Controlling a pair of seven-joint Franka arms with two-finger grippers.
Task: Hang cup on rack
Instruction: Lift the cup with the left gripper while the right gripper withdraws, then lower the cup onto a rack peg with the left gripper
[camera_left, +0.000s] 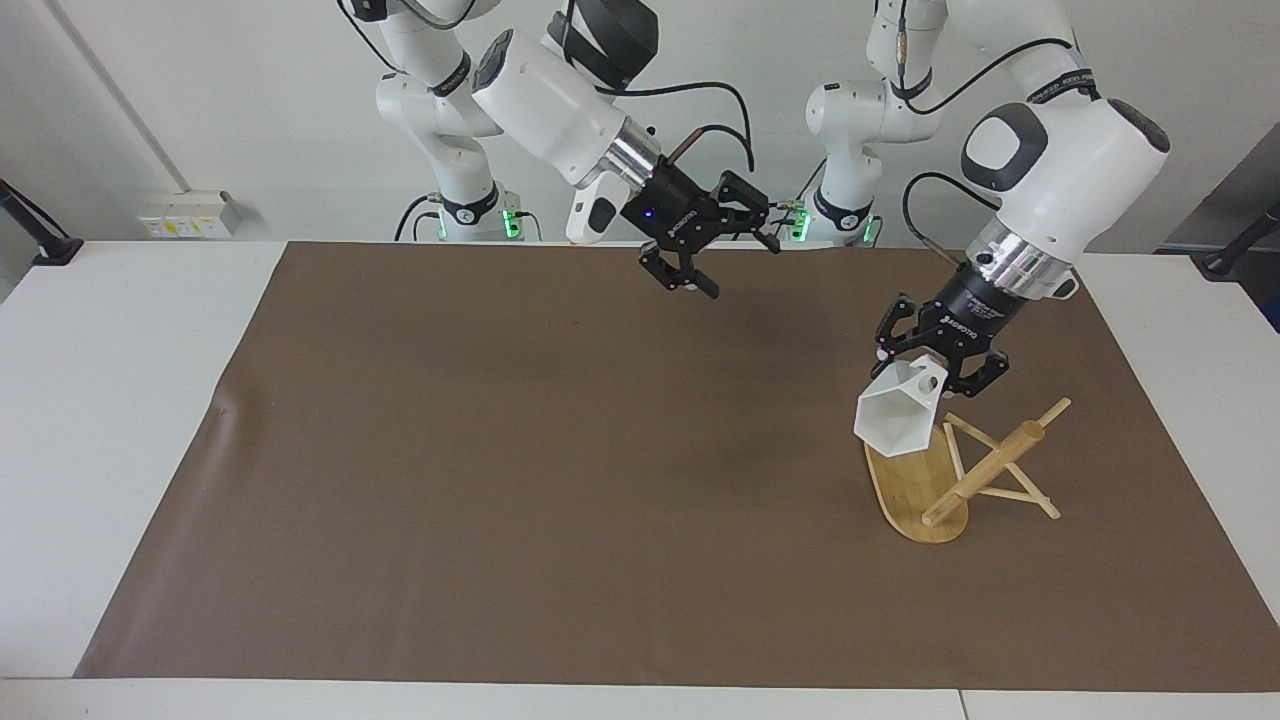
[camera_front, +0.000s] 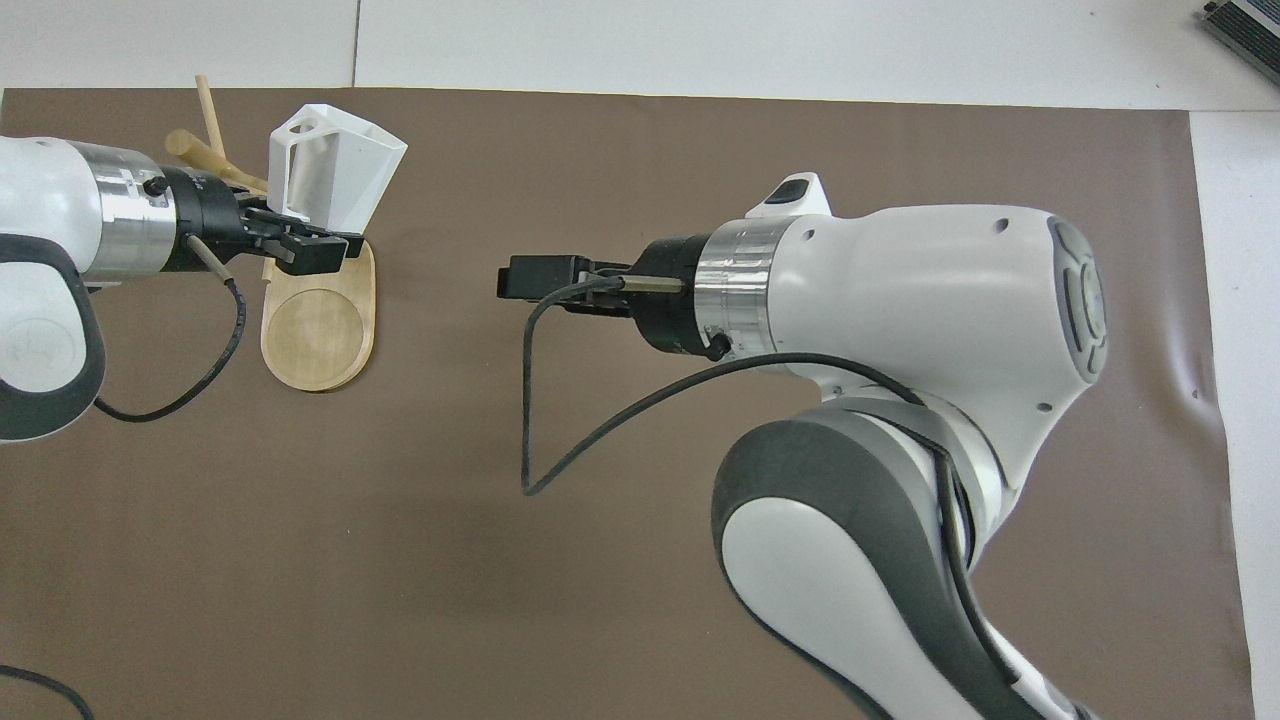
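At the right of the facing view, a little above mid-height, the left gripper (camera_left: 937, 371) hangs over the rack (camera_left: 955, 470), its fingers clamped on the body of the white faceted cup (camera_left: 897, 419). The cup is carried in the air, tilted, with its hexagonal mouth turned down and toward the camera; it is held well above the rack's oval base. The bamboo rack stands upright on the brown mat (camera_left: 560, 460), its base lying flat and its post and pegs rising above it.

In the overhead view the same cup (camera_front: 335, 168) appears at the upper left of the frame, over the rack (camera_front: 318, 318).

At the upper middle of the facing view the right gripper (camera_left: 716, 240) hangs in the air over the mat's edge by the robots, jaws spread wide and holding nothing.
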